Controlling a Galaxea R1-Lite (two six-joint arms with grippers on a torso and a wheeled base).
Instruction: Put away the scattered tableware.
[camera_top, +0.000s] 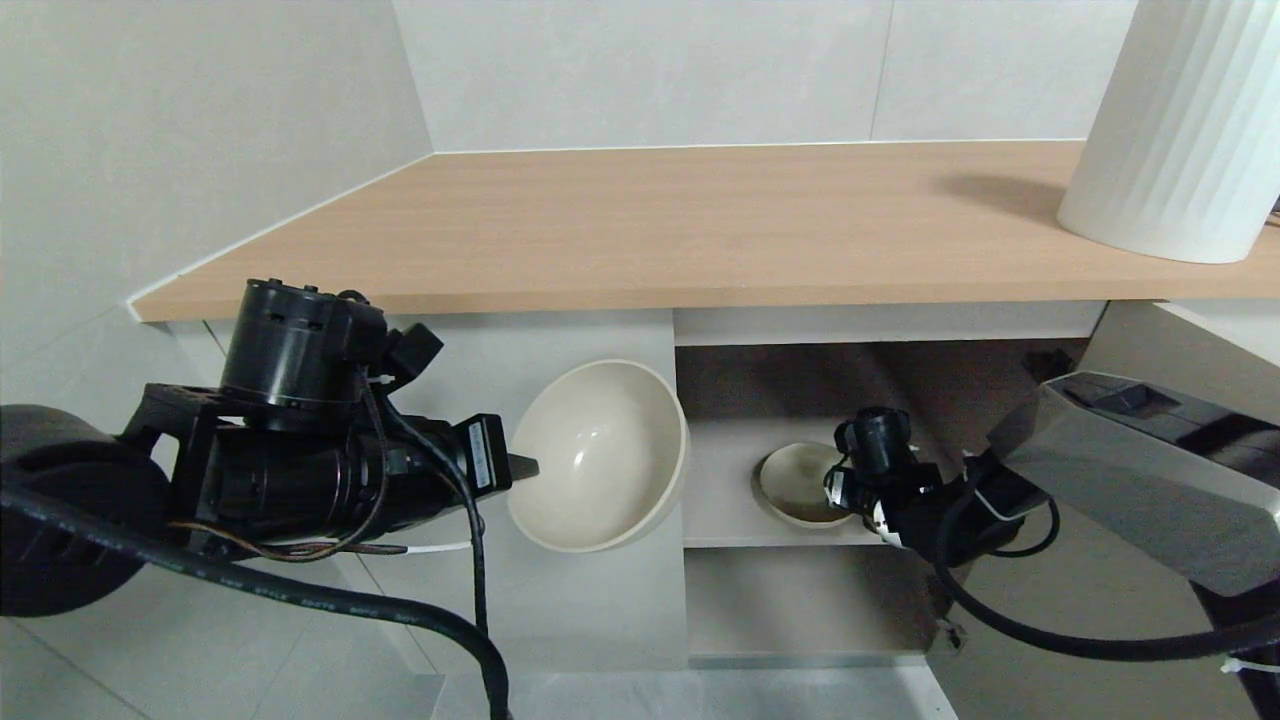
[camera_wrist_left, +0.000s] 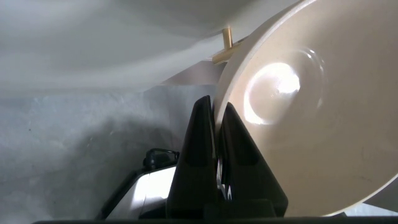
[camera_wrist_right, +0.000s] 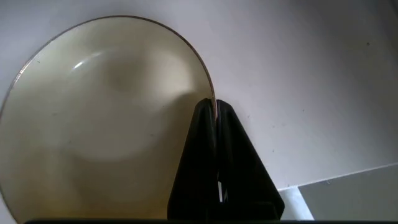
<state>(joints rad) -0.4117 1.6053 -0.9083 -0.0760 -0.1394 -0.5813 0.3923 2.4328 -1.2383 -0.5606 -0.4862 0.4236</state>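
A large cream bowl (camera_top: 600, 455) hangs tipped on its side in front of the white cabinet, below the wooden counter. My left gripper (camera_top: 525, 466) is shut on its rim; in the left wrist view the two dark fingers (camera_wrist_left: 202, 137) pinch the edge of the bowl (camera_wrist_left: 311, 112). A smaller cream bowl (camera_top: 795, 483) sits on the open cabinet shelf (camera_top: 730, 520) at the right. My right gripper (camera_top: 840, 487) is shut on that bowl's rim, and the right wrist view shows the fingers (camera_wrist_right: 202, 134) clamped over the bowl's (camera_wrist_right: 106, 118) thin edge.
The wooden counter (camera_top: 700, 220) runs above the cabinet, with a tall white ribbed container (camera_top: 1185, 130) at its right end. A white cabinet panel (camera_top: 600, 610) stands left of the open shelf compartment. Tiled walls close in the left and back.
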